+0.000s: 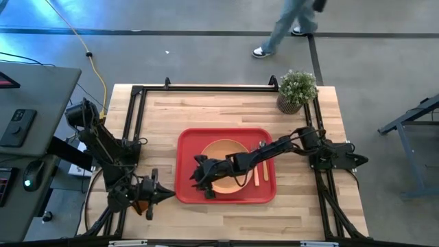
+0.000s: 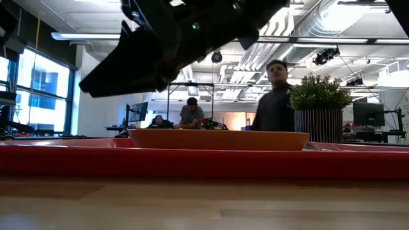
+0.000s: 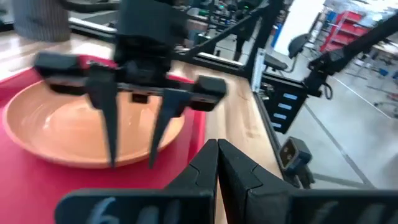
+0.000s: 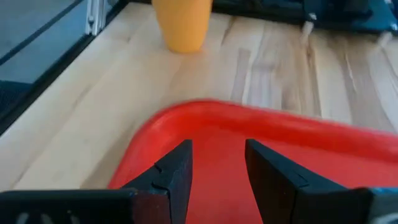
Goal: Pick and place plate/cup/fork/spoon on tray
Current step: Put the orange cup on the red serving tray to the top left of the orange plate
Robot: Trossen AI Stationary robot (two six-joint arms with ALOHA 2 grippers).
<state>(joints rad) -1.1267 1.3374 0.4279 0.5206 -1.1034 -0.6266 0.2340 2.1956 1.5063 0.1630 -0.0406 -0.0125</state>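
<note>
High view: right arm [image 1: 260, 156] over tray [image 1: 185, 165]

Grey concrete floor [image 1: 206, 51] surrounds the wooden table [image 1: 226, 103]; exposed ceiling ducts [image 2: 358, 25] and windows [image 2: 38, 83] beyond.

I see the pale wooden table [image 1: 164, 110] carrying the red tray [image 1: 185, 165], a potted plant [image 1: 296, 90] at its far right corner, and the cup [image 4: 181, 23].
</note>
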